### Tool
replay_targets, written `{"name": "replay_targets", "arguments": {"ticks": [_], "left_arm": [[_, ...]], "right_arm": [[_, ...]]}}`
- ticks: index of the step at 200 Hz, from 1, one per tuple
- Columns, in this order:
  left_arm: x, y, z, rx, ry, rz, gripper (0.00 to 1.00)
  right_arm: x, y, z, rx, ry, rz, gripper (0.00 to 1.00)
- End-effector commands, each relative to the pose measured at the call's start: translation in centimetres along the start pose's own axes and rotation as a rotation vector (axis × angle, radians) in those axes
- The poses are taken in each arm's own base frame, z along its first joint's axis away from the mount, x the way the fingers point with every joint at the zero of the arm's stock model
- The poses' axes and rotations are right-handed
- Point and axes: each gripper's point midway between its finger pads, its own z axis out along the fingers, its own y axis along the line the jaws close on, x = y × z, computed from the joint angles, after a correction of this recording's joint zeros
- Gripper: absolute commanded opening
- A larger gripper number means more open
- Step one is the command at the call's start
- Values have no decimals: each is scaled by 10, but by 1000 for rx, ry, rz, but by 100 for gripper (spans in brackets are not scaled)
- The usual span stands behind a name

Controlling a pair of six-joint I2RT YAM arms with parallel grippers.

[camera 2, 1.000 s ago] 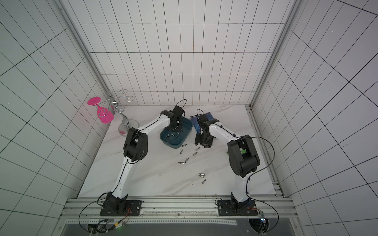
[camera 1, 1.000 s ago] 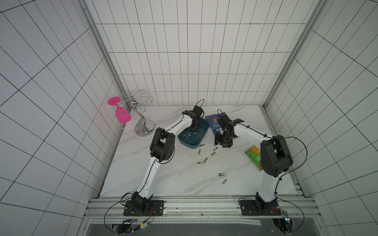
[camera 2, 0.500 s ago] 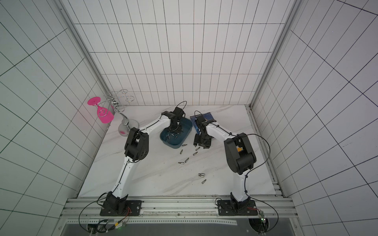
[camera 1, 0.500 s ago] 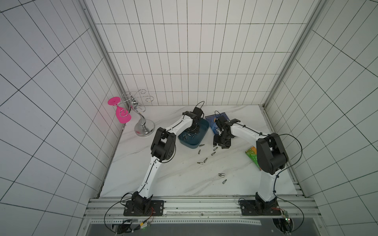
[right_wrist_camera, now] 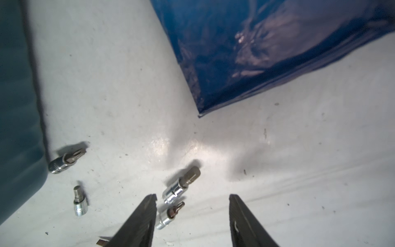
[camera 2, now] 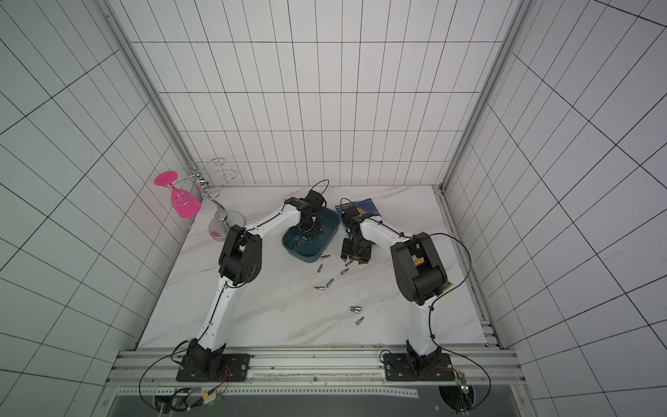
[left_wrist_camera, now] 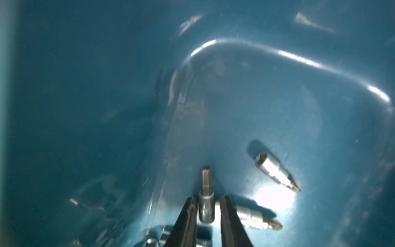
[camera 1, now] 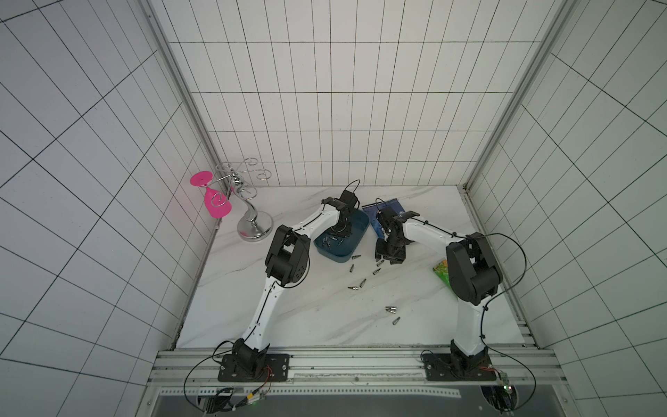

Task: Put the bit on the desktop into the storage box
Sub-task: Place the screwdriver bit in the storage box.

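Left wrist view: a bit (left_wrist_camera: 205,177) is flanked, unclamped, by the left gripper (left_wrist_camera: 208,197) inside the storage box (left_wrist_camera: 277,96); just right of centre in a top view, the right gripper (camera 1: 384,260) is held open.

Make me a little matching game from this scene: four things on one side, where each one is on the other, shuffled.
Things:
1 pink glass
2 teal box
3 blue bag
4 green packet

Places:
A near the table's right edge
B hanging from the silver rack
C at the table's back, beside the box
D holding metal bits

Pairs: 1-B, 2-D, 3-C, 4-A
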Motion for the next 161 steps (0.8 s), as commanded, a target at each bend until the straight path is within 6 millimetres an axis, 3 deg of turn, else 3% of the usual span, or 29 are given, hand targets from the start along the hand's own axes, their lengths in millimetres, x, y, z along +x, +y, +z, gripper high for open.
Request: {"name": "replay_targets", "arguments": {"ticks": [1, 35, 88, 161], "left_arm": [[-3, 0, -18, 18, -27, -7, 25], [-6, 1, -36, 28, -52, -15, 28], [-10, 8, -79, 42, -123, -36, 38], [11, 26, -119, 32, -153, -70, 41]], "right_arm": [[0, 1, 3, 32, 8, -4, 56], [0, 1, 5, 43, 12, -13, 53], [7, 0, 12, 58, 41, -37, 48], [14, -12, 23, 131, 86, -84, 40]]}}
